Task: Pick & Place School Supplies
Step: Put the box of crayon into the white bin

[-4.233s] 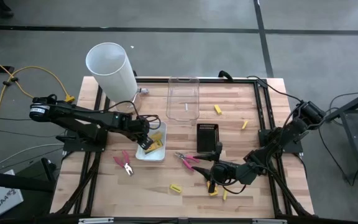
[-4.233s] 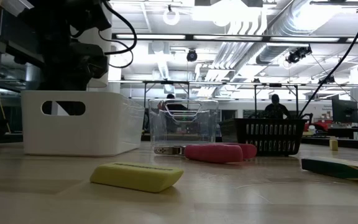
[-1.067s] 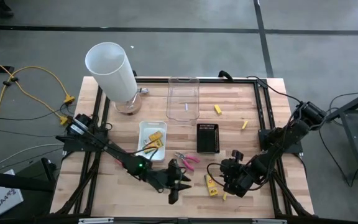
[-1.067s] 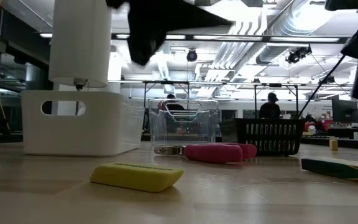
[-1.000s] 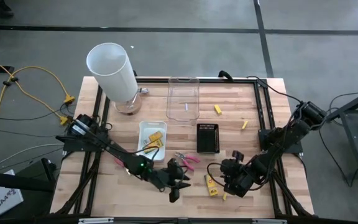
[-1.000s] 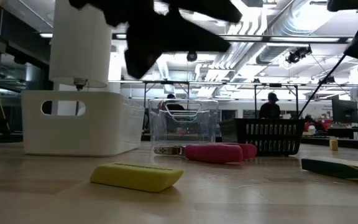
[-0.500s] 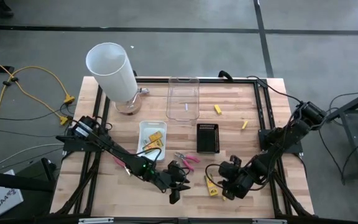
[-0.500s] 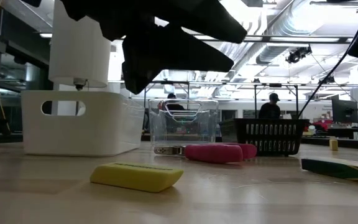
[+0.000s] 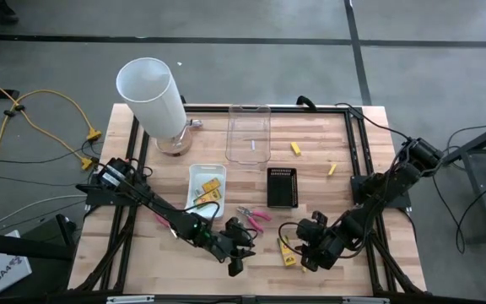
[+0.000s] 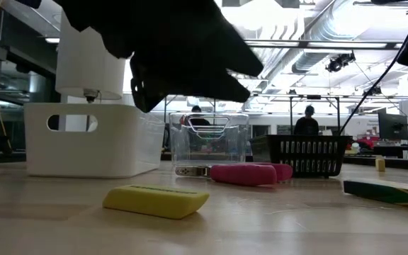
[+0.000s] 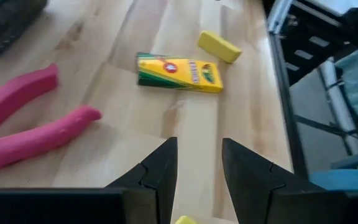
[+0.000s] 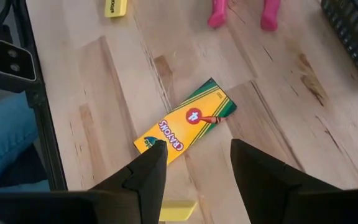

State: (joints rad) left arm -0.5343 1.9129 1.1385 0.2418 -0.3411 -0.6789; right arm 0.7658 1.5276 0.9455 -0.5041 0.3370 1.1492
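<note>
The wooden table has light planks and a black metal frame around it. It stands on a grey floor with dark lines. In the low view, the room behind is big and bright, with white pipes and lights on the ceiling, and a person sits far back.

The tall white cylinder stands far from both grippers, at the back of the table. Beside it is the clear tray. Closer to the grippers are the white tray, with yellow things inside, and the black tray.

The left gripper hangs low over the front middle of the table. Its two fingers are a little way apart and hold nothing. A yellow eraser lies on the wood right under it. The pink pliers lie just behind it, and another pink pair peeks out from beside the left arm.

The right gripper hangs just beside the left one. Its fingers are partly open and hold nothing. The crayon box lies flat on the wood right in front of its fingertips. A small yellow stub lies under this gripper. Two more yellow stubs lie far off, near the back right.
</note>
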